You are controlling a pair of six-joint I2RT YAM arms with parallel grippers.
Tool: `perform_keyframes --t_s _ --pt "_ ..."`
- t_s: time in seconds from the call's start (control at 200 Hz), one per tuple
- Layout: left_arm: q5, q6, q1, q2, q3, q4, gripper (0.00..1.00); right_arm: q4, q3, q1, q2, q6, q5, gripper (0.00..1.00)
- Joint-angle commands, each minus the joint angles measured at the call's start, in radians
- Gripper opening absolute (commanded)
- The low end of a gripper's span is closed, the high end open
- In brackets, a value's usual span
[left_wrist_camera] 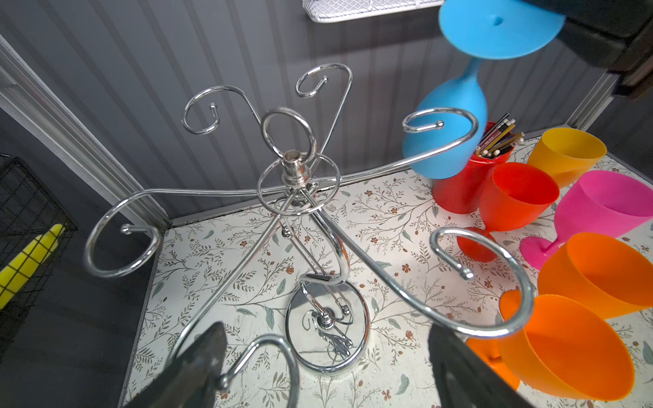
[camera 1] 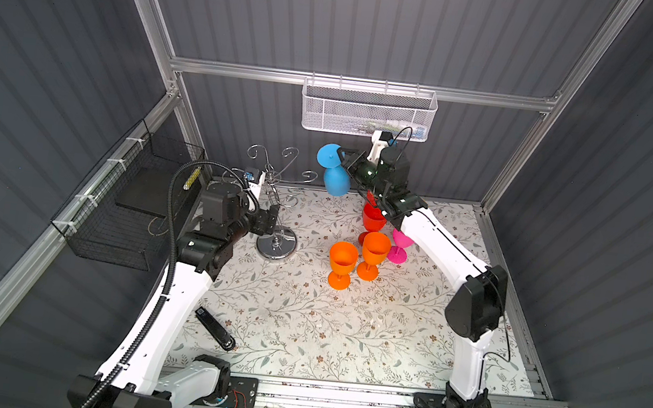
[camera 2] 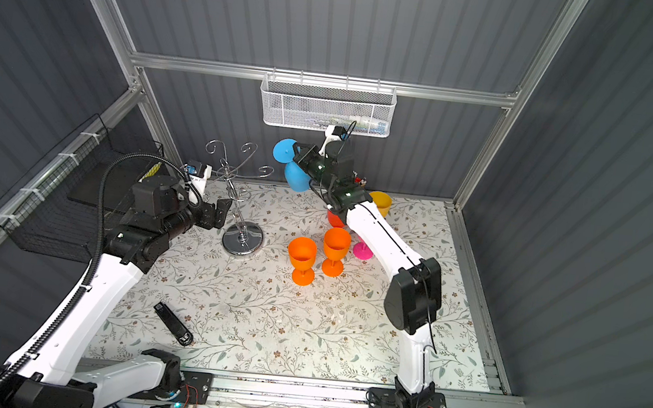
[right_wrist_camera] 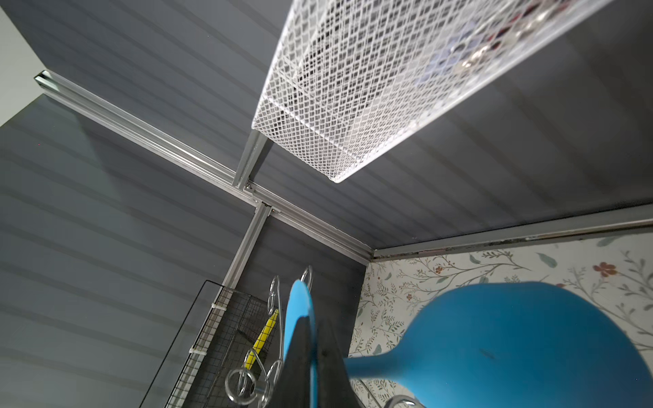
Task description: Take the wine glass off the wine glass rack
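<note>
The chrome wine glass rack (camera 1: 276, 245) (camera 2: 242, 240) (left_wrist_camera: 298, 169) stands at the back left of the table, and its scroll arms carry nothing. A blue wine glass (camera 1: 335, 181) (camera 2: 297, 178) (left_wrist_camera: 447, 141) (right_wrist_camera: 512, 342) hangs upside down in the air just right of the rack's right-hand arm. My right gripper (camera 1: 342, 158) (camera 2: 298, 152) (right_wrist_camera: 312, 353) is shut on the edge of the glass's round foot. My left gripper (camera 1: 273, 218) (camera 2: 226, 208) (left_wrist_camera: 325, 335) stands open beside the rack's stem, with only one low scroll arm between its fingers.
Two orange glasses (camera 1: 342, 263) (camera 1: 373, 254) stand upright mid-table, with red (left_wrist_camera: 516, 201), pink (left_wrist_camera: 607, 205) and yellow (left_wrist_camera: 565, 153) ones and a red pencil cup (left_wrist_camera: 459, 190) behind them. A white mesh basket (camera 1: 369, 111) hangs on the back wall, just above my right wrist. A black wire basket (camera 1: 128, 199) hangs on the left wall. A black stapler (camera 1: 216, 328) lies front left.
</note>
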Motion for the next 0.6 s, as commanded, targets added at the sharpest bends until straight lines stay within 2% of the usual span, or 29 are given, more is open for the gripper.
perform_keyframes --t_s 0.0,0.265,0.41,0.51,0.595 --pt "0.028 -0.012 -0.013 0.006 -0.007 -0.099 0.9 0.094 -0.098 -0.002 -0.126 -0.089 0.012 0.0" --pt "0.041 -0.019 -0.014 -0.03 0.025 -0.095 0.93 0.076 -0.39 -0.003 -0.4 -0.202 -0.011 0.0" --pt "0.116 0.001 -0.034 -0.054 0.044 -0.064 0.98 -0.002 -0.502 0.001 -0.531 -0.249 -0.032 0.0" --pt "0.115 0.066 -0.148 -0.082 0.043 -0.02 0.99 -0.072 -0.56 0.002 -0.608 -0.261 -0.016 0.0" --pt "0.028 0.147 -0.295 -0.077 0.061 -0.019 0.97 -0.119 -0.593 0.002 -0.661 -0.258 -0.003 0.0"
